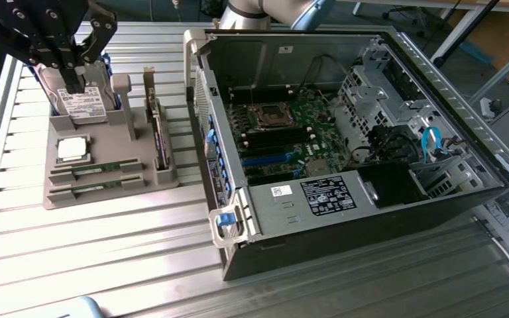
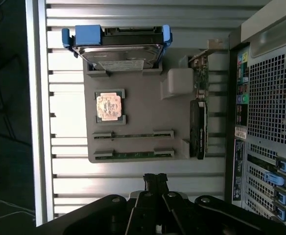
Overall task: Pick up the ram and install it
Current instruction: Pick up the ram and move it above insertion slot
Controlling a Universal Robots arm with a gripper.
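Ram (image 1: pixel 95 167) (image 2: pixel 133 135) sits on edge in a slot of the grey tray (image 1: pixel 104 139) (image 2: pixel 143 107), untouched. A second stick (image 1: pixel 95 187) (image 2: pixel 133 155) lies parallel in the next slot. A processor (image 1: pixel 71 149) (image 2: pixel 108 105) rests just beside the ram, and a hard drive (image 1: pixel 82 103) (image 2: pixel 118 54) stands at the tray's far end. An expansion card (image 1: pixel 157 132) (image 2: pixel 198 127) stands on the side nearest the open case (image 1: pixel 325 205) (image 2: pixel 270 98). The tray and case rest on the slatted bench (image 1: pixel 104 252) (image 2: pixel 133 176). The tool (image 1: pixel 71 85) (image 2: pixel 155 177) hangs above the tray, over the hard drive in the exterior view, clenched on nothing and well apart from the ram.
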